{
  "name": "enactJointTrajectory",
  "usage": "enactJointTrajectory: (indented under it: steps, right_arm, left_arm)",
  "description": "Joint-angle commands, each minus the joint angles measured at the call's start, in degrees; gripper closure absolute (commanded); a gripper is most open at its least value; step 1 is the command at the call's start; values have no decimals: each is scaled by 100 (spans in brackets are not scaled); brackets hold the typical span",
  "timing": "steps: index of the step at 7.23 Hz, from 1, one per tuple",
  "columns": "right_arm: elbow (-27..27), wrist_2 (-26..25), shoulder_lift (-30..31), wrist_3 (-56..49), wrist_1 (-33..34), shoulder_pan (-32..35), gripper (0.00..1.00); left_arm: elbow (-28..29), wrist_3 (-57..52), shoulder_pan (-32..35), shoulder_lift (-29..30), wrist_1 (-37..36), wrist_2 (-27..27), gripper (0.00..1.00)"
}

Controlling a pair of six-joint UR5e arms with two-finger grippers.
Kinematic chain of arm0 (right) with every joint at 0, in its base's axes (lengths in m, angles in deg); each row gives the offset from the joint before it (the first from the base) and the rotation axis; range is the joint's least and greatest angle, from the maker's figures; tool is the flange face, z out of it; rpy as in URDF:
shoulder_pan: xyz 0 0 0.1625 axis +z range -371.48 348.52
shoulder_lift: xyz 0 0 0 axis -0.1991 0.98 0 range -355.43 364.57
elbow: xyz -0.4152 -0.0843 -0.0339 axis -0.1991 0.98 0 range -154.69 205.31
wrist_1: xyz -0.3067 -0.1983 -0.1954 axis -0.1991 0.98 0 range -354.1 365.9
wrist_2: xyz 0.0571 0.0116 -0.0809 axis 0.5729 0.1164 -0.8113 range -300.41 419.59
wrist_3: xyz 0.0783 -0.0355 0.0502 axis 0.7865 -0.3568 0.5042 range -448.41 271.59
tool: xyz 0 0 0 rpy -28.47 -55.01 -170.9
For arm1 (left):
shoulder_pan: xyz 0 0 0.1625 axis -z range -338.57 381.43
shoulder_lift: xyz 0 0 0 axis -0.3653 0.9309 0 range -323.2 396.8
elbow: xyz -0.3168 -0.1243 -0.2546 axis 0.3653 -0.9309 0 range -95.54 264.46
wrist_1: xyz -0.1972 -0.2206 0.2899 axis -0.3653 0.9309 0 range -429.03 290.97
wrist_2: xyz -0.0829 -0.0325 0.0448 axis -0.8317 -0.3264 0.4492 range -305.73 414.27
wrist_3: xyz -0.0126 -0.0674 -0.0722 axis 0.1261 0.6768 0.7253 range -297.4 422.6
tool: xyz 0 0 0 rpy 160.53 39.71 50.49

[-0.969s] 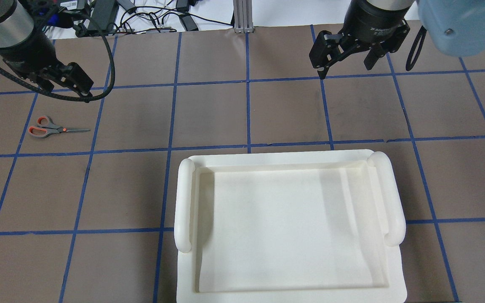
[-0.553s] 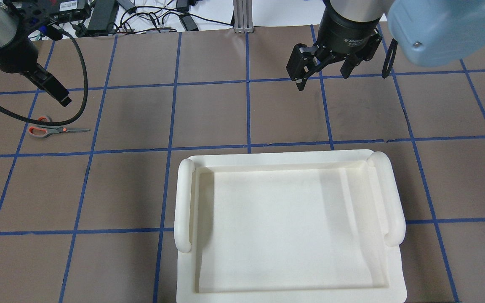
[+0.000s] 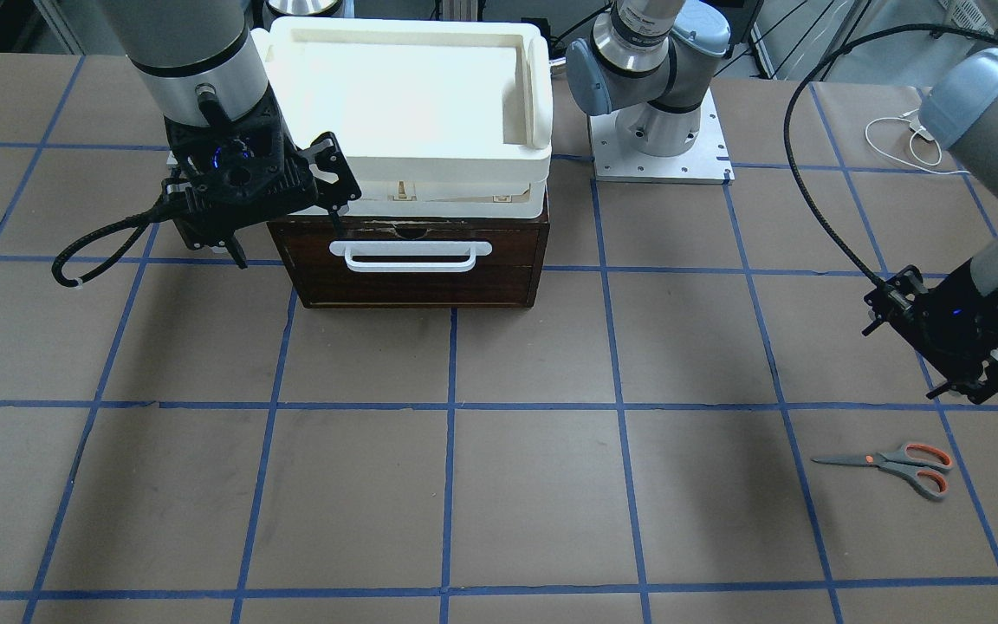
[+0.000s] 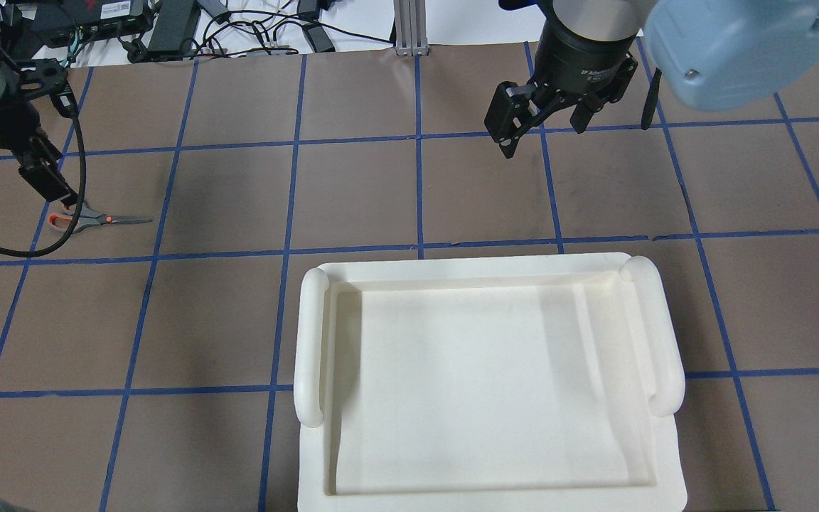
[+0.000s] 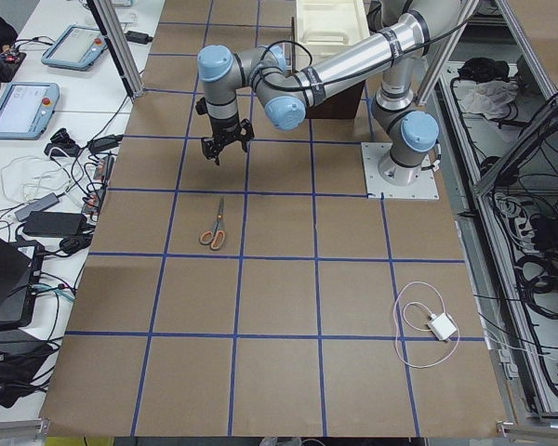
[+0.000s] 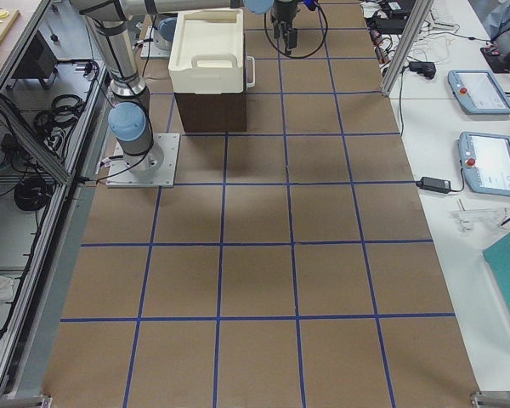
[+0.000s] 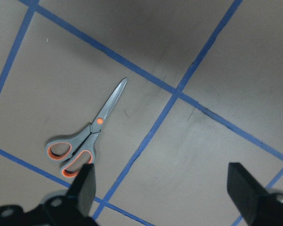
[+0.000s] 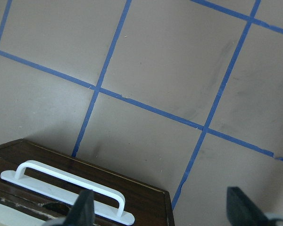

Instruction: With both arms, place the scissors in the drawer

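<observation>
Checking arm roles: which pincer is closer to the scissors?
The left pincer, just by the scissors; the right pincer is far off, by the white handle of the drawer.

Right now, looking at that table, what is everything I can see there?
Small grey scissors with orange-lined handle loops: one, lying flat on the table, untouched.
Dark brown wooden drawer: one, shut, with a white bar handle, near the robot's bases.
Cream-white foam tray: one, sitting on top of the drawer.
Brown table cover with a blue tape grid: one.
White cable with a small adapter: one, on the table towards the robot's left end.
Left gripper: one, black, open, hovering over the scissors' handles.
Right gripper: one, black, open, hovering just in front of the drawer.
</observation>
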Motion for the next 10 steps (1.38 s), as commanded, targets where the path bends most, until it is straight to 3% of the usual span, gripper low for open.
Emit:
enactJointTrajectory:
  steps: [1,3,7,9,10]
  right_arm:
    - [-12,36,-2,-662,31,0,0]
    - [-38,27,-37,-1892,66,62,0]
    - [-73,-17,-274,-3151,171,273,0]
    - [-82,114,-371,-3795,251,308,0]
    - [-73,446,-467,-4109,225,369,0]
  left_arm:
    - [-3,-1436,-90,465,-507,31,0]
    - [-3,-2318,-204,861,-981,22,0]
    - [5,-3576,-451,1573,-1835,-22,0]
    - [23,-3789,-451,1854,-2141,-39,0]
    - [32,-3964,-451,1934,-2195,-283,0]
